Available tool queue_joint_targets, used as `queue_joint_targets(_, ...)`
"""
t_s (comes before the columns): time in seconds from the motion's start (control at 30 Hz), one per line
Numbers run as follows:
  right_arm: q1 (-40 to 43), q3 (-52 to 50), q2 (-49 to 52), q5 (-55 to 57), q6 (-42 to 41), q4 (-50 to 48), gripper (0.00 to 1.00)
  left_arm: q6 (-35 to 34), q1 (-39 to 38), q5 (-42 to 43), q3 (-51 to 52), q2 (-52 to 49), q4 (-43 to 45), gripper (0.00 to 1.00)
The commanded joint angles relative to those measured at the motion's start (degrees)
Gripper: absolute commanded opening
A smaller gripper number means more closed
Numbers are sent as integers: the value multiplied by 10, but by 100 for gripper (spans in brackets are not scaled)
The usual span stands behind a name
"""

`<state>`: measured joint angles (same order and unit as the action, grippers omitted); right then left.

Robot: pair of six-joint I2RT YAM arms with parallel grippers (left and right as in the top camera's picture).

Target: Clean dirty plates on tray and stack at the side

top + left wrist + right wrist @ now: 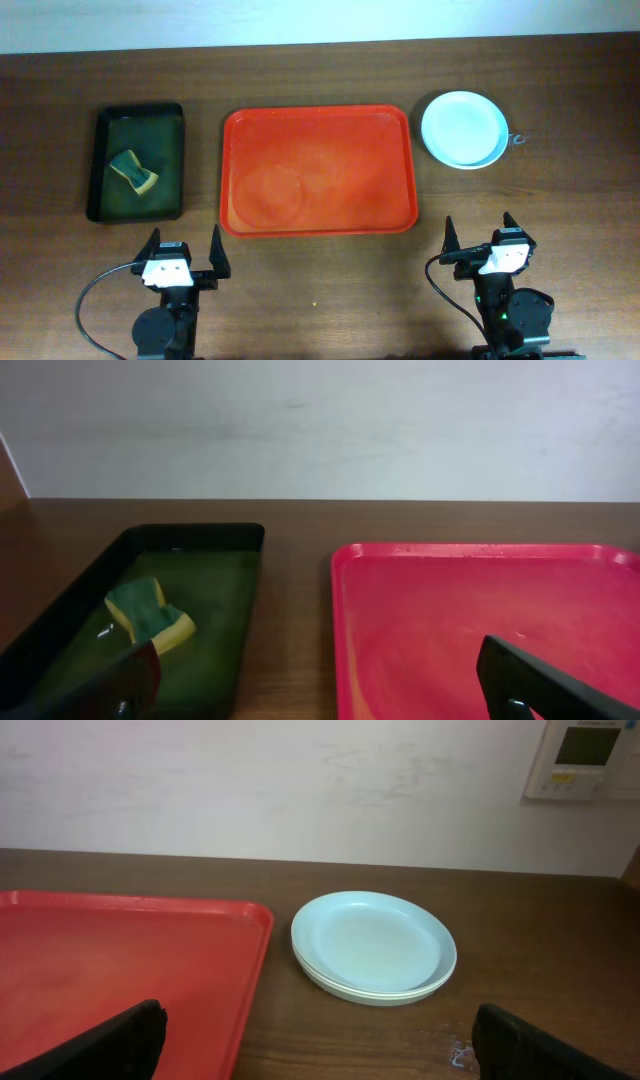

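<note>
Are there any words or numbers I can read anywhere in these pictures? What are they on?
None can be read.
The wall panel has a small screen and tiny marks, too blurred to read.
No writing shows on the tray, the plates, the black tray or the sponge.

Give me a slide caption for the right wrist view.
Stacked plates rest on the wooden table beside the red tray; right tool open.

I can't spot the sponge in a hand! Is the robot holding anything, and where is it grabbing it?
Nothing is held. The left gripper and right gripper are both open and empty; the sponge lies in the black tray.
</note>
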<state>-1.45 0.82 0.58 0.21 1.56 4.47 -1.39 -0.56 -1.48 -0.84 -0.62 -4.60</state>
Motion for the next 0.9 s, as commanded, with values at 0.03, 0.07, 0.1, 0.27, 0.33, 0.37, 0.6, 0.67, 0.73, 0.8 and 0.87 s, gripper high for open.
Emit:
queue_joint_targets(0.03, 4, -5, -4, 5, 1, 2, 98, 0, 3, -14, 4, 3, -2, 99)
queue_joint_targets(0.07, 4, -5, -4, 5, 1, 2, 98, 2, 3, -13, 4, 3, -2, 100)
queue_joint_targets(0.1, 4, -5, -4, 5, 1, 2, 98, 9, 3, -8, 4, 3, -2, 100)
queue_joint_targets(0.27, 4, -5, -4, 5, 1, 2, 98, 12, 3, -2, 4, 3, -2, 99)
queue_joint_targets(0.33, 4, -5, -4, 5, 1, 2, 98, 14, 3, 5, 4, 3, -3, 99)
queue_joint_targets(0.37, 4, -5, -4, 5, 1, 2, 98, 16, 3, 6, 4, 3, -4, 99)
queue_joint_targets(0.6, 4, -5, -4, 5, 1, 2, 98, 23, -1, 6, 4, 3, -2, 99)
queue_joint_targets(0.67, 4, -5, -4, 5, 1, 2, 98, 23, -1, 6, 4, 3, -2, 99)
queue_joint_targets(0.73, 4, -5, -4, 5, 1, 2, 98, 23, -1, 6, 3, 3, -2, 99)
queue_joint_targets(0.8, 4, -5, -4, 5, 1, 2, 98, 23, -1, 6, 3, 3, -2, 99)
queue_joint_targets(0.87, 4, -5, -4, 5, 1, 2, 98, 23, -1, 6, 3, 3, -2, 99)
